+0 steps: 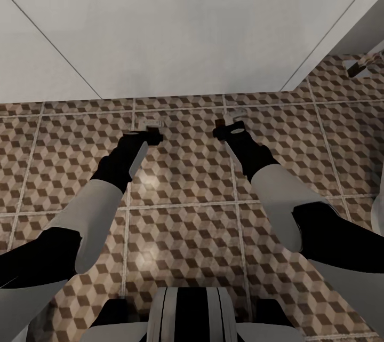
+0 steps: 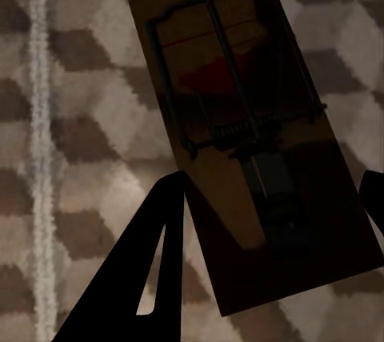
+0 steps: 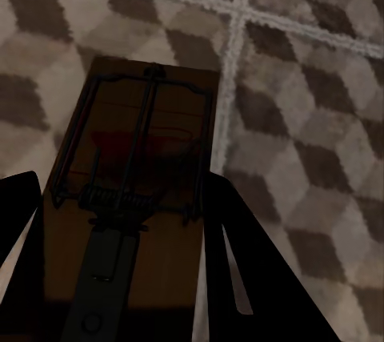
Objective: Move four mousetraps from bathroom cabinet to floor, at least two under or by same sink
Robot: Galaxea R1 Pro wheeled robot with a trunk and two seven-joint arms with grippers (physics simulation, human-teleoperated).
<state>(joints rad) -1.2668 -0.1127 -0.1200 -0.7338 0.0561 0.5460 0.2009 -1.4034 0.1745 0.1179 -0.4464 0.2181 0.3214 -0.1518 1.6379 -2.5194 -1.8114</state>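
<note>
My left gripper [image 1: 145,129] is shut on a mousetrap [image 2: 232,86], a tan board with dark wire and a red spot, held low over the cube-patterned bathroom floor [image 1: 186,187]. In the left wrist view its dark fingers [image 2: 156,278] press against the board's edges. My right gripper [image 1: 230,124] is shut on a second mousetrap [image 3: 136,118], also just above the tiles, close to a grout line [image 3: 232,54]. Both grippers hover near the foot of the white cabinet [image 1: 186,27]. The cabinet's front is in view; no sink can be made out.
The white cabinet's front runs across the far side, with a corner at the upper right. A small tan and pale object [image 1: 362,64] lies on the tiles by that corner, too small to identify. A white curved edge [image 1: 380,208] shows at the far right.
</note>
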